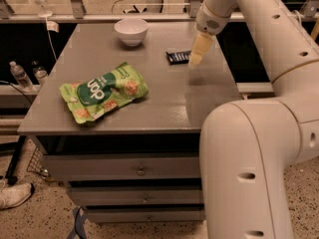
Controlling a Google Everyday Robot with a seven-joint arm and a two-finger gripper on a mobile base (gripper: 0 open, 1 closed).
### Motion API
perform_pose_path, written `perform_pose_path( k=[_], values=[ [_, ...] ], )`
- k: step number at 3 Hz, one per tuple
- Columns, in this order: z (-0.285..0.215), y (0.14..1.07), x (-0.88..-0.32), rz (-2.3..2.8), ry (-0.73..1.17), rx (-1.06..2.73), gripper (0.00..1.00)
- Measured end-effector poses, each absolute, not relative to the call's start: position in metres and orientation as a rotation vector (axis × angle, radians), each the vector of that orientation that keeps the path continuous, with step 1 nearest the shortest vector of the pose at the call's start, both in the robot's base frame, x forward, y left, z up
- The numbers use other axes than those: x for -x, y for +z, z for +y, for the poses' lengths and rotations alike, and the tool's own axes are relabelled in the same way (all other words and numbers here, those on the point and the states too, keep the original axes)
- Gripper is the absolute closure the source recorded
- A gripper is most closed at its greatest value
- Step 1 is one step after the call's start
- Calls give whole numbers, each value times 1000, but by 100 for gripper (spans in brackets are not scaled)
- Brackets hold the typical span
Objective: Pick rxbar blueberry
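A large pale arm segment [249,158] is seen nearest, at the right front of the counter [164,103]. A green snack bag [103,91] is laid flat on the counter's left half. Farther back, the rxbar blueberry [177,57] is laid flat toward the right rear. The end effector [195,61] is positioned just beside its right end, pointed downward; whether it is released or clenched cannot be told. A white bowl [131,31] is set upright at the rear.

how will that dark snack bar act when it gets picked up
The rxbar blueberry lies flat and thin on the table, so it probably sits low for an easy pinch and may slide if nudged. It is small, so likely light. The gripper is at one end of it.
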State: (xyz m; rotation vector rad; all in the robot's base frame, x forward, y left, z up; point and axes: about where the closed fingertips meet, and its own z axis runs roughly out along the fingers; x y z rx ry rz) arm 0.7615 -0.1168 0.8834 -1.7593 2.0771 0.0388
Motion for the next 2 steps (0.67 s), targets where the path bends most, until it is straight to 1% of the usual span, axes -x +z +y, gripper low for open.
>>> perform_pose_path(
  k=[2],
  values=[
    [-106,862,-773,2121,52,1781,0]
  ],
)
